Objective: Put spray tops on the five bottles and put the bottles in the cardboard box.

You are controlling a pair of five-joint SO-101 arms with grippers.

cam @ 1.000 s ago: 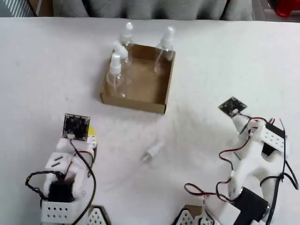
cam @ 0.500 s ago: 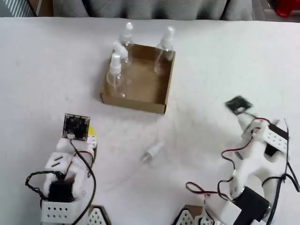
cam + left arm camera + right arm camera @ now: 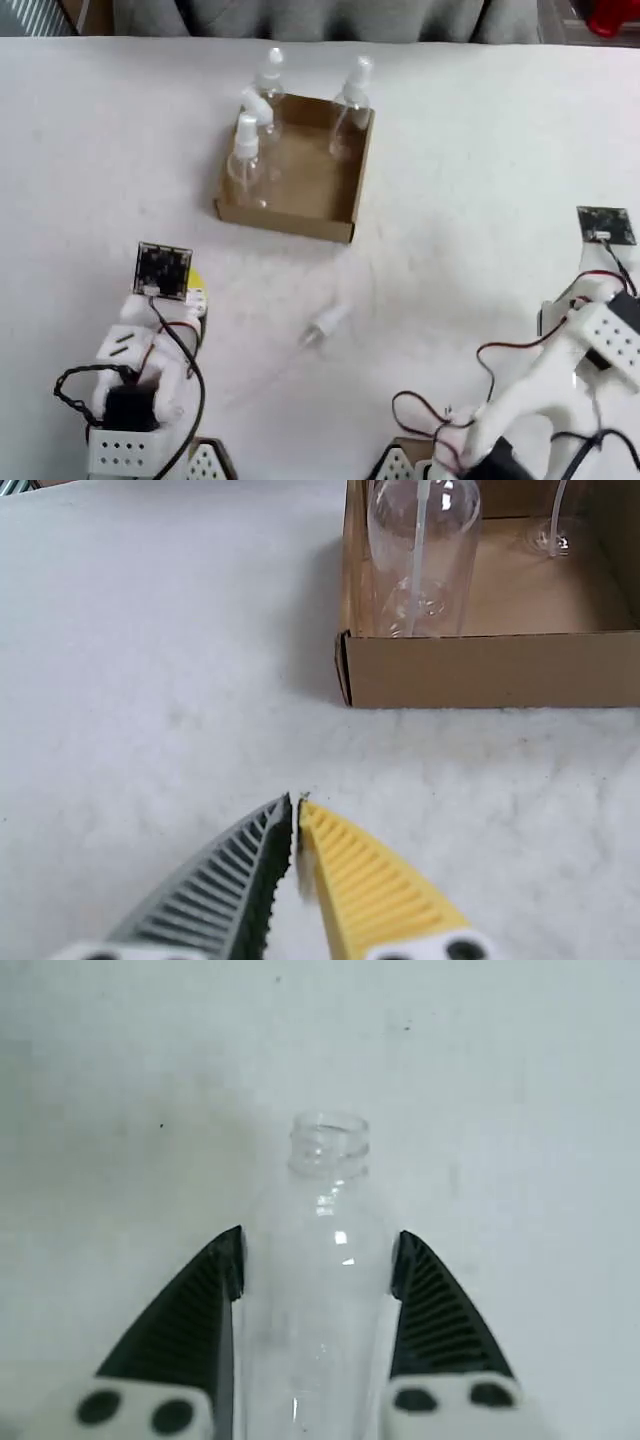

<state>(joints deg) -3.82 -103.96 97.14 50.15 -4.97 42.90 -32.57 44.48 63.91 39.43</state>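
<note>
White cloth-covered worktop [image 3: 480, 120] w/ a cardboard box [image 3: 290, 215] toward the far middle; capped bottles [image 3: 245, 160] stand in it, crowded at the far and left side, exact count hard to tell. One loose spray top [image 3: 326, 323] lies on the worktop between the two arms, nearer than the box. Left gripper [image 3: 296, 808] is closed on nothing, tips together, low over the cloth and aimed at the box's near corner. Right gripper [image 3: 320, 1233] is clamped round the last bottle [image 3: 328, 1150], neck open, no top on it, well off to the right side. Main risk, as a judgement: clear smooth plastic could slip or twist in the jaws when the top is pushed on, since the grip sits below the shoulder and the neck is unsupported. The top's thin tube must find a narrow neck; a slight misalignment would bend it or push the bottle out. Left gripper has to open before it can pick up the top, and on soft cloth it may nudge the top away. Room: plenty of bare worktop between arms and box; inside the box the near-right part looks free, but lowering past the rim close to the standing bottles could tip them.
</note>
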